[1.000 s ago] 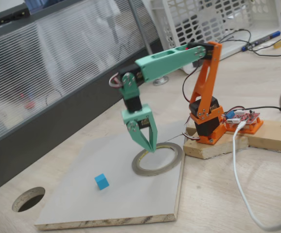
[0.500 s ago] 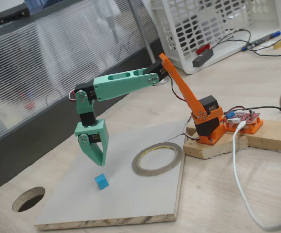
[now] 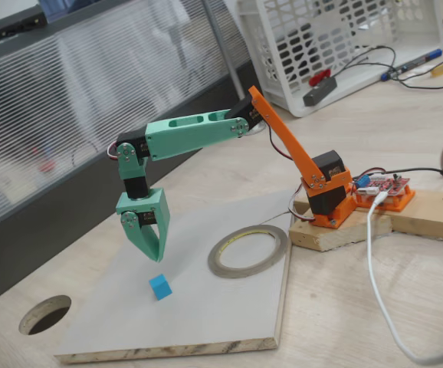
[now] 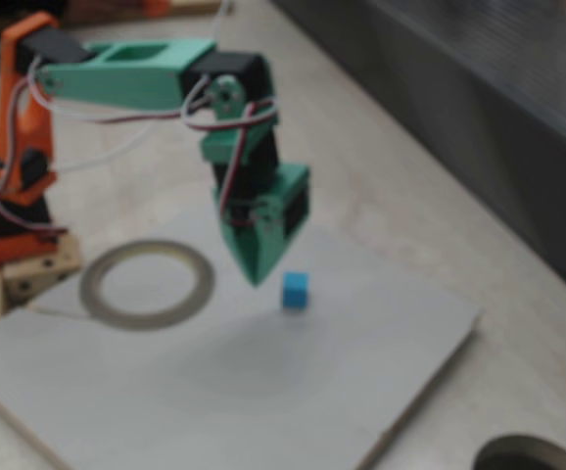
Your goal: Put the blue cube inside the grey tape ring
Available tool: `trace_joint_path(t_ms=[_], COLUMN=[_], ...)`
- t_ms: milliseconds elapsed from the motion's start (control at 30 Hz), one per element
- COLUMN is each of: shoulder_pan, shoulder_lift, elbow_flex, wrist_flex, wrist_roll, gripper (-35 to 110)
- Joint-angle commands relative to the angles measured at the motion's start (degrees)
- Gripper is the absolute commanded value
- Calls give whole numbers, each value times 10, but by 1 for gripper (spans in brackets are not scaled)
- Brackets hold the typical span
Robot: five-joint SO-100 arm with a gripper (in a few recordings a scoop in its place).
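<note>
The blue cube [image 3: 160,287] [image 4: 295,290] rests on a pale grey board [image 3: 206,322] [image 4: 263,392]. To its right in a fixed view lies the grey tape ring [image 3: 244,272], flat on the same board; in the other fixed view the ring [image 4: 201,284] lies left of the cube. My green gripper [image 3: 155,253] [image 4: 257,277] points down and hangs a little above the board, close over the cube and apart from it. Its fingers meet in a point, shut, with nothing held. The ring's middle holds nothing.
A round hole [image 3: 45,314] [image 4: 528,458] is cut in the tabletop beyond the board's corner. The arm's orange base stands on a wooden block [image 3: 375,218] beside the ring. A white cable [image 3: 375,268] trails right, and a white basket [image 3: 336,38] stands at the back.
The arm swung from above the tape ring leftward to above the blue cube. Over the last half second it has hardly moved. Cube and ring have stayed put.
</note>
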Motion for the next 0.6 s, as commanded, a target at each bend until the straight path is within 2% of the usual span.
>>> trace_joint_path(t_ms=[0,200,300,567], shoulder_pan=[-6,-6,-6,-6], shoulder_lift=[5,8,9,6], elbow_flex=[-18,-18,-18,-18], wrist_flex=[8,8,10,125], wrist_roll=[11,11,6,6], gripper=[1,1,6,51])
